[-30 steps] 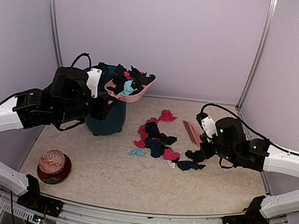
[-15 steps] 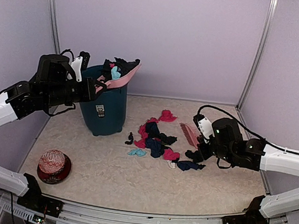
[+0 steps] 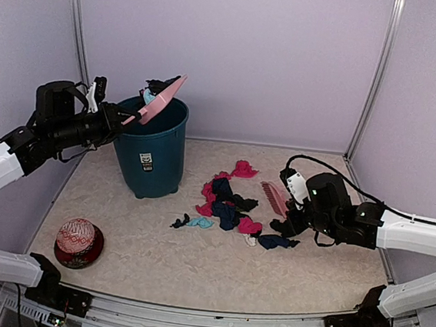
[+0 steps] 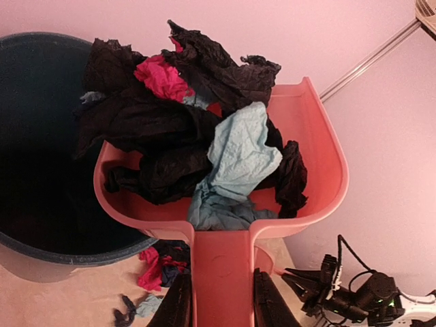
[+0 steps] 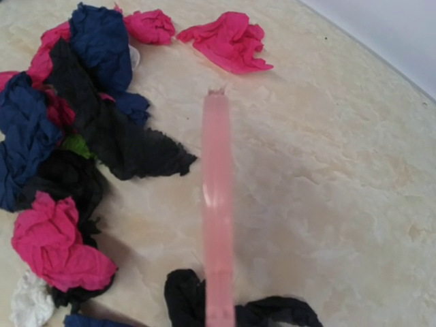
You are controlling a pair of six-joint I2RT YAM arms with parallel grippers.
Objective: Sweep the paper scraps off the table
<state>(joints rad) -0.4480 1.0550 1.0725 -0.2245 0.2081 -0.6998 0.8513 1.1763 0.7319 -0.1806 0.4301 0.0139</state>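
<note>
My left gripper is shut on the handle of the pink dustpan. It holds the dustpan tilted steeply over the rim of the dark teal bin. Black, magenta and teal paper scraps are heaped in the pan. More paper scraps lie in a pile mid-table, with a black and teal pair nearer the bin. My right gripper is shut on the pink brush, held just right of the pile above the table.
A red patterned ball in a dark bowl sits at the front left. Lilac walls and metal posts close the back and sides. A black scrap lies under the brush handle.
My left arm swung the loaded dustpan leftward and tipped it steeply over the bin. A black scrap dropped onto the table beside the teal one. The right arm barely moved.
</note>
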